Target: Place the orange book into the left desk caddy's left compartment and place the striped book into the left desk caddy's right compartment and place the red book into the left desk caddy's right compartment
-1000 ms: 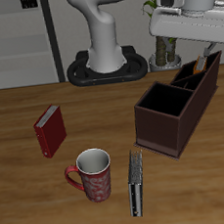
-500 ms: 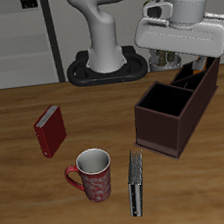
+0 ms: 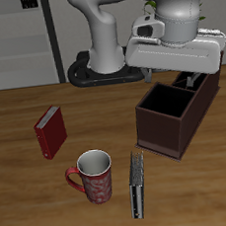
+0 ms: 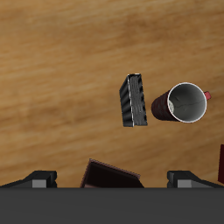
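Note:
The desk caddy (image 3: 171,118), a dark brown box, stands on the table; a corner of it (image 4: 112,175) shows in the wrist view. Its wide near compartment (image 3: 165,103) is empty. My gripper (image 3: 187,78) hangs open just above the far, slanted compartment and hides most of it. The orange book is hidden in both views. Near the table's front edge the striped book (image 3: 138,185) (image 4: 134,100) lies beside the mug. The red book (image 3: 50,132) (image 4: 220,163) stands apart, across the table from the caddy. My fingers (image 4: 40,178) are wide apart with nothing between them.
A red patterned mug (image 3: 93,177) (image 4: 183,102) stands between the red book and the striped book. The robot's base (image 3: 108,68) sits behind the table's back edge, with a potted plant beside it.
The gripper has swung in from the picture's far corner and come down over the caddy's slanted end. The orange book seen there earlier is now covered by the hand.

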Robot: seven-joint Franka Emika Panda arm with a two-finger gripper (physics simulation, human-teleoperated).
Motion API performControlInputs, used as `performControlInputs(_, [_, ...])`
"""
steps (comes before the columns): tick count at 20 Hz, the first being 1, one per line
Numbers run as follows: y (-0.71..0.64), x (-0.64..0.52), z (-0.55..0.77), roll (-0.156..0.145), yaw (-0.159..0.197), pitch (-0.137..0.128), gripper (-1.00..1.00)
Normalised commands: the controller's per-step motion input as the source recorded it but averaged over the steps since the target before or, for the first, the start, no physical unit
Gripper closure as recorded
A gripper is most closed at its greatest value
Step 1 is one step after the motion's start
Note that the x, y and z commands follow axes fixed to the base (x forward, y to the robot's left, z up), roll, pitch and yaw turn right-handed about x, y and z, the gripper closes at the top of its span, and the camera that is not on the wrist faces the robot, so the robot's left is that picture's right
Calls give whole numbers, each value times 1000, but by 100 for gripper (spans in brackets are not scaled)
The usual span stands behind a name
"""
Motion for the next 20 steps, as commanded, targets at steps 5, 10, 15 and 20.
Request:
performControlInputs(5, [-356,337,-26,0,81,36,-100])
performControlInputs(10, [-285,277,-29,20,113,27,-100])
performControlInputs(15, [-306,196,-63,-3,75,21,-100])
performControlInputs(20, [-240,180,-78,53,63,12,-100])
